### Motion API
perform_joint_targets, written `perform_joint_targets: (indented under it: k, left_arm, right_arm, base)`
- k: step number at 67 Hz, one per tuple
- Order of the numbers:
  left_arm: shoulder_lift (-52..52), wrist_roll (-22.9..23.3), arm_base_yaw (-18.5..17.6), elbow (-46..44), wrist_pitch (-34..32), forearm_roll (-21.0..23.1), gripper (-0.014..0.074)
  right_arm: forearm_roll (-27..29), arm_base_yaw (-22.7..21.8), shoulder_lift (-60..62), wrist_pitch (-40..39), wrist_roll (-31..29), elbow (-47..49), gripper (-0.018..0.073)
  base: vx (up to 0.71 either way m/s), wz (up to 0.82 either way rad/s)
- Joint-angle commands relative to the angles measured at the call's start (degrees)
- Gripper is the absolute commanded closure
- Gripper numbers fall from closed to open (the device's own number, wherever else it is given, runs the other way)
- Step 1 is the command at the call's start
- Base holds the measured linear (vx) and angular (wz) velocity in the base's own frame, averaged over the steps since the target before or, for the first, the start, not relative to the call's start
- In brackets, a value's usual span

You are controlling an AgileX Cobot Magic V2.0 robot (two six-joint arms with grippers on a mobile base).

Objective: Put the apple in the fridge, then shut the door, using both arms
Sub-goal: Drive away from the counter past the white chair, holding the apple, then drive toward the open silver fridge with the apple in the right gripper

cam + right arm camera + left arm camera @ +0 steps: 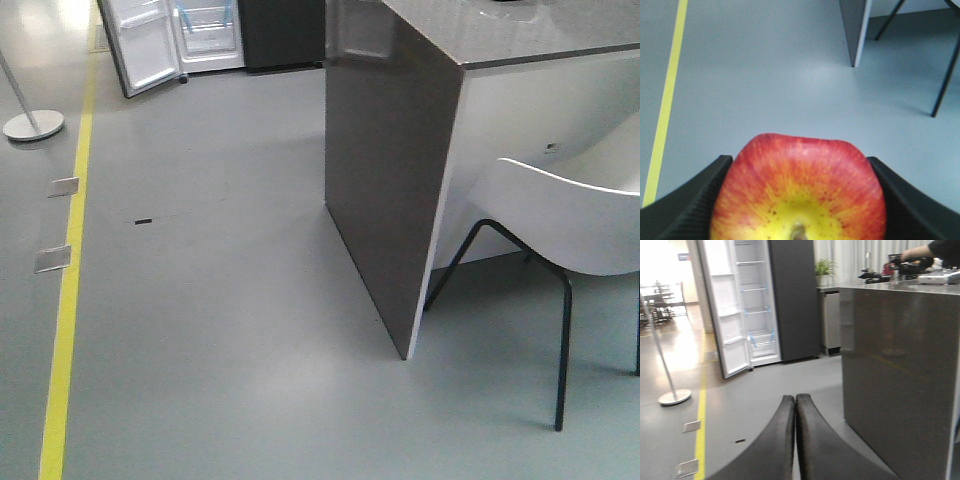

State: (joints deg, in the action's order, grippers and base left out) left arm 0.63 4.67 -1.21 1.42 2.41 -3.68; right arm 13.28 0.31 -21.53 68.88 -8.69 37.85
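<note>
We see the right end effector (799, 161) grasping the apple (799, 195). Its two black fingers (690, 205) press against the fruit's left and right sides, and the yellow stem dimple faces the wrist camera. The apple hangs above bare grey floor (765, 75), with a yellow line (667, 100) to the left and the counter (852, 25) corner at the far right.

The left end effector (795, 399) is clenched on nothing. Its curved fingers (775, 440) touch along their length and point toward the fridge (792, 300). The fridge stands at the far end of the room, dark grey outside and white inside, with blue tape on its shelf edges. Its door (725, 310) is swung wide open to the left, showing a white inner side with bins. The apple is well apart from the fridge.

In the front view the counter fills the right with a dark side panel reaching the floor. A white chair (570, 220) on black legs sits just beside it, nearer to us. A round stand base (33, 125) rests at the far left, beyond the yellow line. A potted plant (824, 267) sits right of the fridge.
</note>
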Motion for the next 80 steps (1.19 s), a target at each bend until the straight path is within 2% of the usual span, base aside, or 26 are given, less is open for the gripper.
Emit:
perform_joint_targets:
  k: [1, 50, 80]
  left_arm:
    - [0.8, -0.09, -0.5, -1.04, -3.96, 0.03, 0.0603]
    - [0.8, -0.09, -0.5, -1.04, -3.96, 0.03, 0.0603]
    - [0.8, -0.09, -0.5, -1.04, -3.96, 0.03, 0.0603]
  right_arm:
    - [0.83, -0.31, -0.55, -3.47, -0.44, 1.35, 0.0447]
    - [0.83, -0.31, -0.55, -3.47, -0.44, 1.35, 0.0447]
    - [0.83, -0.31, -0.55, -3.47, -0.44, 1.35, 0.0447]
  base:
    - [0.08, 0.41]
    - [0.11, 0.4]
    - [0.14, 0.25]
